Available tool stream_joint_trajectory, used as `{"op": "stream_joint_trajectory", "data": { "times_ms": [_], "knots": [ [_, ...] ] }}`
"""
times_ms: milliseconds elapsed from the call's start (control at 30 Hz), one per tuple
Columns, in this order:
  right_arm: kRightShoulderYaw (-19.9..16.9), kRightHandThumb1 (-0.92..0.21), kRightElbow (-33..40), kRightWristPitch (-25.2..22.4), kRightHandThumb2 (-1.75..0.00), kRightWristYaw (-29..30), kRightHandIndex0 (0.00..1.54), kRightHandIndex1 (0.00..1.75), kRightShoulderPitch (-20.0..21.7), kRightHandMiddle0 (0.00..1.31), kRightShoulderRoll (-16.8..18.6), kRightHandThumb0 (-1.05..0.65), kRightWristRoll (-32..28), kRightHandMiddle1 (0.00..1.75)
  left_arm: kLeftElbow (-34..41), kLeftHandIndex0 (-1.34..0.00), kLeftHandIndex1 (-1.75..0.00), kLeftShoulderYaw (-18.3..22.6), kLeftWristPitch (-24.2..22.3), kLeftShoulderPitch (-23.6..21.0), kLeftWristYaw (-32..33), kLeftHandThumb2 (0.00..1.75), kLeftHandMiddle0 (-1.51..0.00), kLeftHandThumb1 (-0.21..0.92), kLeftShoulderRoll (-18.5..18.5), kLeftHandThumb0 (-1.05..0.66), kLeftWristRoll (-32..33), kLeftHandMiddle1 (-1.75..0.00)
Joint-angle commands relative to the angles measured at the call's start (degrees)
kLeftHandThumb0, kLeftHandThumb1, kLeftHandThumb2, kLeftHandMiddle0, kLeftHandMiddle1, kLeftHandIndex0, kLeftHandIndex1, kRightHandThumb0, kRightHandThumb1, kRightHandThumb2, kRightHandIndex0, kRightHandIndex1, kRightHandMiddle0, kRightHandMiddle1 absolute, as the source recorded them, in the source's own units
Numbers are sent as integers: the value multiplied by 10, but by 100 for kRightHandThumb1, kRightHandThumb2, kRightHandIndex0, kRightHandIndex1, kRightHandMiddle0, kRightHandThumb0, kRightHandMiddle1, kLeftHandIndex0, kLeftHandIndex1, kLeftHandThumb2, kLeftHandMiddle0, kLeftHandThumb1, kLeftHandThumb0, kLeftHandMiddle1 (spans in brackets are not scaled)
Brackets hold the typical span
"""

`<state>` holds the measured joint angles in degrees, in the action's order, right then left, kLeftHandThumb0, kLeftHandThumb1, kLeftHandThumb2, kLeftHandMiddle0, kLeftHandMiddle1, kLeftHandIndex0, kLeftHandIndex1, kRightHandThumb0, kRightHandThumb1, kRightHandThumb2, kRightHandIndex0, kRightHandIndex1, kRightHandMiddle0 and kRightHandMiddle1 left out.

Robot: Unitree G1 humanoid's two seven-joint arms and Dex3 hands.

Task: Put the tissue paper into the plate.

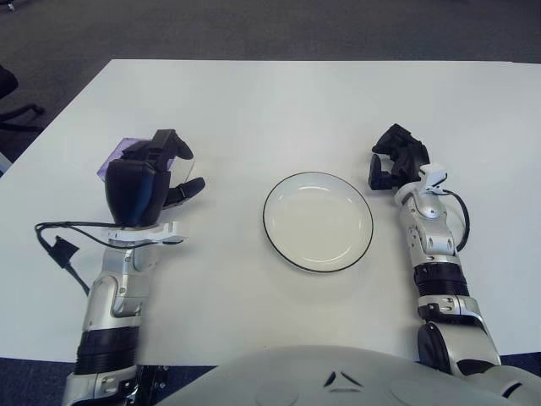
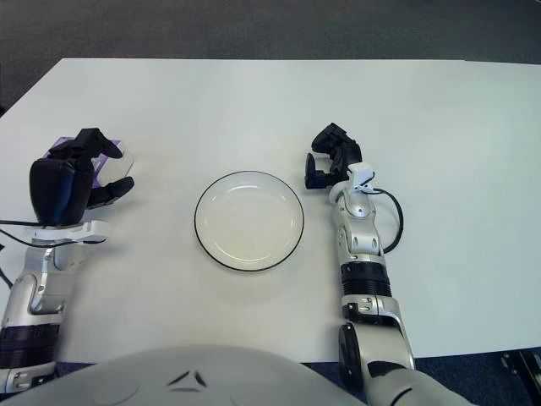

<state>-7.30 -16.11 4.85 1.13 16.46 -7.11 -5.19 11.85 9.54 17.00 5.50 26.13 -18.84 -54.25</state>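
A smooth white rectangular table point(image 1: 279, 101) fills the view, with dark carpet point(image 1: 254, 25) beyond its far edge. Near the middle sits a round, glossy white plate point(image 1: 317, 222) with a thin dark rim; it holds nothing. To the plate's left, at the table's left side, lies the tissue paper point(image 1: 121, 154), a soft purple plastic-wrapped pack. Only its far left corner and its right end show, because the left hand point(image 1: 145, 179) covers most of it. That hand is black and blocky, seen from the back, on a silver jointed forearm with a black cable looping off to the side. Its fingers point(image 1: 169, 144) curve over the pack, but whether they actually grip it cannot be told. The right hand point(image 1: 396, 157) shows just right of the plate, its black fingers curled inward, holding nothing.
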Motion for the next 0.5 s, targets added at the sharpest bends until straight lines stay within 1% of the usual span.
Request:
{"op": "stream_joint_trajectory", "data": {
  "times_ms": [0, 67, 100, 133, 200, 233, 300, 333, 400, 467],
  "knots": [
    [6, 4, -37, -3, -170, 0, 90, 167, -70, 66, 28, -1, 1, 175, 13, -27, -175, 1, -11, 11, -24, 69, -34, 79, -26, -38, 5, -143],
    [6, 4, -38, -3, -170, 0, 90, 167, -70, 65, 28, -1, 1, 175, 15, -23, -175, 0, -14, 14, -38, 61, -29, 86, -37, -37, 12, -135],
    [6, 4, -38, -3, -170, 0, 90, 168, -70, 65, 28, -1, 1, 175, 15, -19, -167, -1, -16, 15, -43, 61, -27, 85, -41, -43, 14, -130],
    [6, 4, -38, -3, -170, 0, 89, 168, -70, 65, 27, -1, 1, 175, 16, -12, -156, -2, -18, 16, -51, 65, -25, 83, -46, -52, 16, -122],
    [7, 4, -37, -3, -170, 0, 89, 168, -71, 65, 28, -1, 0, 175, 18, -5, -141, -3, -24, 19, -67, 71, -21, 79, -59, -63, 13, -110],
    [7, 4, -36, -3, -170, 0, 89, 168, -71, 65, 28, -1, 0, 175, 19, -4, -136, -4, -27, 20, -75, 71, -18, 79, -66, -65, 11, -105],
    [6, 4, -36, -4, -170, -1, 89, 168, -72, 65, 28, -1, -2, 175, 18, -2, -119, -5, -33, 22, -103, 67, -11, 78, -87, -71, 6, -86],
    [6, 4, -36, -3, -170, -1, 89, 168, -72, 65, 28, -1, -3, 175, 20, -1, -116, -5, -35, 24, -117, 66, -10, 78, -97, -72, 4, -82],
    [5, 4, -37, -2, -170, -1, 89, 168, -71, 65, 29, -1, -3, 175, 22, 0, -99, -3, -36, 27, -135, 62, -5, 75, -115, -75, 4, -65],
    [5, 4, -38, -1, -170, -1, 89, 168, -71, 65, 29, -1, -3, 175, 23, 0, -92, 0, -35, 30, -143, 60, -3, 75, -128, -77, 7, -59]
  ]
}}
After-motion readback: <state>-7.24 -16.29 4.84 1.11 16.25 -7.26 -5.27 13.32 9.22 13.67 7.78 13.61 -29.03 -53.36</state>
